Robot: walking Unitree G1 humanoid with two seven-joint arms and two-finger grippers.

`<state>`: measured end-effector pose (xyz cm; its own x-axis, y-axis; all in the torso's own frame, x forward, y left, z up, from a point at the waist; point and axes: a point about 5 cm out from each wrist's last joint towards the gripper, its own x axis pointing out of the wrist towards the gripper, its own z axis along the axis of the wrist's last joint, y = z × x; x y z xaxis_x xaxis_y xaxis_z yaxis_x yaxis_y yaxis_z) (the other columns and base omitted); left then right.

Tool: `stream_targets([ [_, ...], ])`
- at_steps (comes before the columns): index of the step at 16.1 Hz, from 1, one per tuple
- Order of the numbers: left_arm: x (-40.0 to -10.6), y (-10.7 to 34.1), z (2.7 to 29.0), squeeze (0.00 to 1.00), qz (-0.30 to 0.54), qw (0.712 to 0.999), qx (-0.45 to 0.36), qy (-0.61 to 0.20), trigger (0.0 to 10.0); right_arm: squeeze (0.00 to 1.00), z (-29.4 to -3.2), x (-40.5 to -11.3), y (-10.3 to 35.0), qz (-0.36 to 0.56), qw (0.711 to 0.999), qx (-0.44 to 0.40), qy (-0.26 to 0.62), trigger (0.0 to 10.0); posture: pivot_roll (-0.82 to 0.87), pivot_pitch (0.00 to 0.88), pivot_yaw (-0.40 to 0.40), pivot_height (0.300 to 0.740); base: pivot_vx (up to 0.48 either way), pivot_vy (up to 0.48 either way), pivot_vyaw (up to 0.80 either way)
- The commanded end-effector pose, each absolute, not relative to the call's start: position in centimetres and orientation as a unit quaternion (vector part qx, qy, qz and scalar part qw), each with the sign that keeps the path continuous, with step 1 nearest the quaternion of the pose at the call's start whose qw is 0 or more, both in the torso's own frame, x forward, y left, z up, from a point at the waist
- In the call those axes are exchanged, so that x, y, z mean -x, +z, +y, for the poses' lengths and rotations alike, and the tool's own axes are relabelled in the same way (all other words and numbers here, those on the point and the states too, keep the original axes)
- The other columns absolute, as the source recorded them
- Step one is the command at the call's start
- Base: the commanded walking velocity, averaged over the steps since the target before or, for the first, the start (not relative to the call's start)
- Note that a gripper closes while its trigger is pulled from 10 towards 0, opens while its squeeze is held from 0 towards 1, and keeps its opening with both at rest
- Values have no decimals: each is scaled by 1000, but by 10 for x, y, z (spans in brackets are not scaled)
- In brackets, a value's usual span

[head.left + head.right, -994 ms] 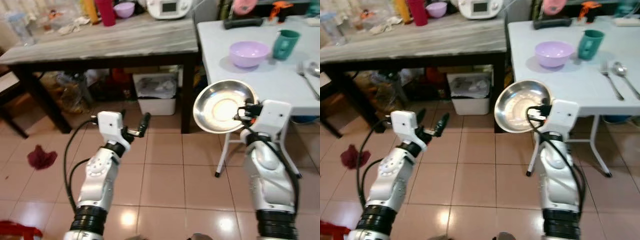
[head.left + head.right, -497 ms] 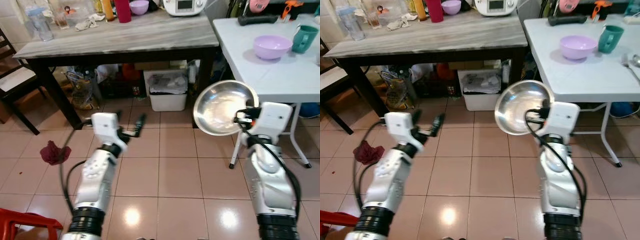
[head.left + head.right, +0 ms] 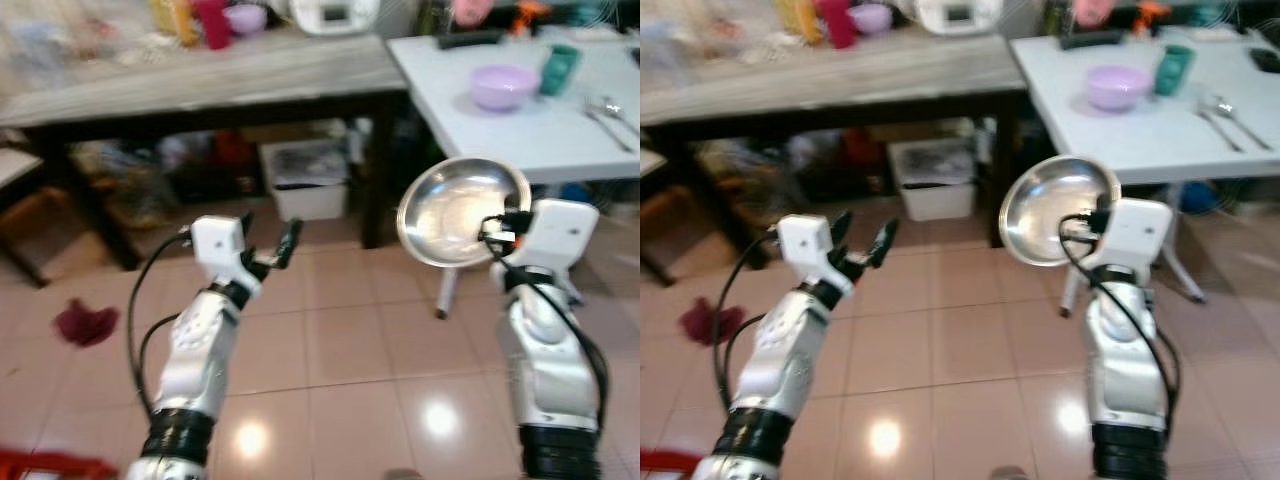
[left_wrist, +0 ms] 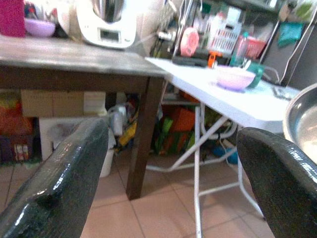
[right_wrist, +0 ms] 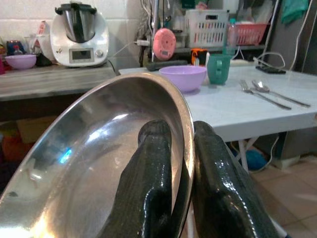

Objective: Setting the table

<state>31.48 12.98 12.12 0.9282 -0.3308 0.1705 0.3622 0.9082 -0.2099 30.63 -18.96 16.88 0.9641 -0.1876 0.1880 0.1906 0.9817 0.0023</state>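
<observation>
1. Taking the white folding table (image 3: 520, 140) as the landmark: well to its left, a dark-framed side table (image 3: 200, 85) carries bottles, a small purple bowl and a white kitchen appliance (image 3: 325, 12). Since a moment ago the whole view has swung and blurred, so it is the robot turning or stepping; the furniture itself has not moved.
2. Left of the white table's near edge, over the tiled floor, the left gripper (image 3: 268, 247) is held out with its two black fingers spread wide and nothing between them, as before.
3. Just short of that near edge, the right gripper (image 5: 179, 163) stays clamped on the rim of the steel plate (image 3: 462, 212), carried tilted on edge.
4. On the white table sit a lilac bowl (image 3: 503, 86), a teal cup (image 3: 558, 68), and a fork and spoon (image 3: 605, 112).
5. My judgement: the plate is not yet set down; the robot is lining up to place it there.
6. No brand or writing is readable; the appliance's display is too blurred.
</observation>
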Motion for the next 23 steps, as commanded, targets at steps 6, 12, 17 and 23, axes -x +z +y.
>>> stream_targets([
  [6,-318,127,127,0,-76,973,121,-180,10000,0,-190,-308,184,-123,988,13,-95,10000,-251,70,65,740,386,0,0],
  [12,-319,128,127,0,-79,977,107,-167,10000,0,-189,-307,187,-133,987,18,-89,10000,-250,71,65,740,346,0,386],
  [17,-320,127,146,0,-83,987,76,-111,10000,0,-191,-303,187,-136,986,25,-94,10000,-252,74,72,740,338,0,636],
  [23,-302,115,162,0,-70,993,44,-87,10000,0,-198,-290,183,-135,984,43,-109,10000,-239,81,77,740,336,0,72],
])
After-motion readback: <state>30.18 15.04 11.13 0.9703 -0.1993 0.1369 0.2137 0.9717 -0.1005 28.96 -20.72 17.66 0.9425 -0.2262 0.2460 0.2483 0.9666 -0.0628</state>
